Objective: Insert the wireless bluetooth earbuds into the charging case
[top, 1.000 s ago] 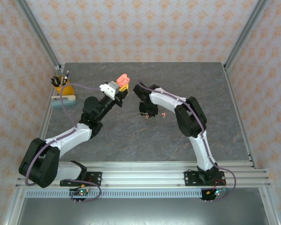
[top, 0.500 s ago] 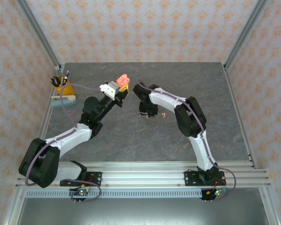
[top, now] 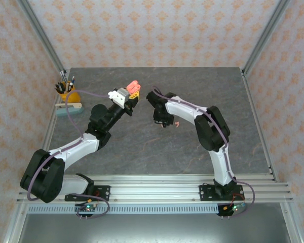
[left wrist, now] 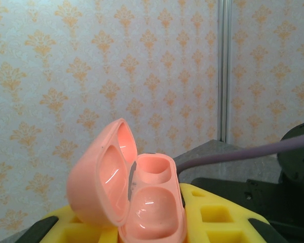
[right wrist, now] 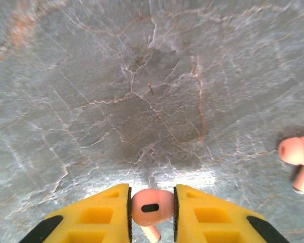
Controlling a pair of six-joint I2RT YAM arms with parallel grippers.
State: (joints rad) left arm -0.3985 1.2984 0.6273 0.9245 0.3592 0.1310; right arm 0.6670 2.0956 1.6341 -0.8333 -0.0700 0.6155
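While the grey veined table (top: 142, 152) sat beneath orange-patterned walls (top: 157, 30), my right claw (right wrist: 151, 202) pinched an earbud (right wrist: 151, 206) and my left claw (top: 128, 96) gripped the open charging case (left wrist: 142, 197)

Fixed camera: above and behind my left arm (top: 73, 147) and right arm (top: 213, 136), facing down over the whole grey table (top: 142, 152) to the far wall (top: 157, 30). Left wrist camera: I look level, very near the open charging case (left wrist: 142, 202), which the overhead view shows small, far of centre. Right wrist camera: I look straight down, close to the tabletop, at the held earbud (right wrist: 151, 205) and a loose earbud (right wrist: 299, 152) to its right, the latter shared overhead.
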